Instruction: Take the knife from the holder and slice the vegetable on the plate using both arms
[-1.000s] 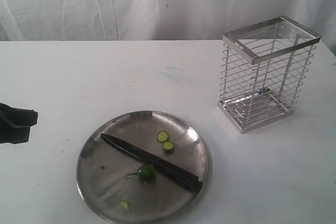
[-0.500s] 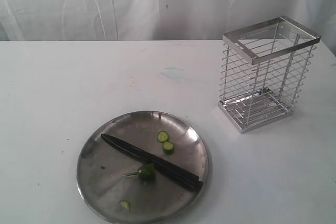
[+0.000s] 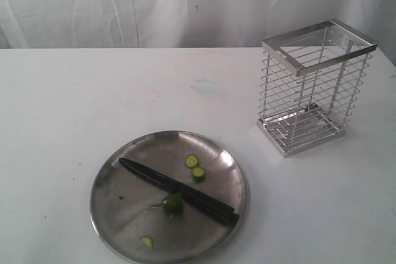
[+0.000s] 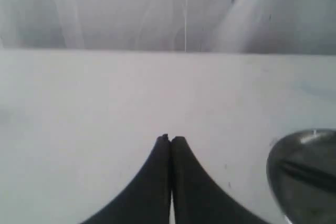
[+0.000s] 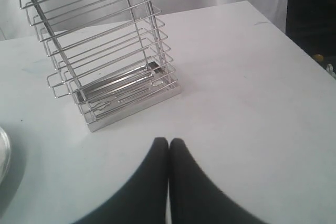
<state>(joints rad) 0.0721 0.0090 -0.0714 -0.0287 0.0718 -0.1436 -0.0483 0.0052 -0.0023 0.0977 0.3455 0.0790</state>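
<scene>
The black knife (image 3: 179, 191) lies across the steel plate (image 3: 124, 214), its tip toward the plate's far left and its handle at the near right rim. Beside the blade rests the green vegetable (image 3: 172, 203) with its thin stem, and round slices (image 3: 195, 167) lie scattered on the plate. The chrome wire holder (image 3: 312, 85) stands empty at the right; it also shows in the right wrist view (image 5: 105, 51). Neither arm appears in the exterior view. My left gripper (image 4: 170, 139) is shut on nothing over bare table, the plate (image 4: 304, 177) off to one side. My right gripper (image 5: 169, 141) is shut and empty near the holder.
A white cloth backdrop (image 3: 185, 4) hangs behind the white table (image 3: 93, 91). The table's edge (image 5: 294, 40) runs close beyond the holder in the right wrist view, with dark space past it.
The left arm's black gripper, seen at the left edge of the exterior view a second ago, has withdrawn out of that view. Knife, vegetable and holder have not moved.
</scene>
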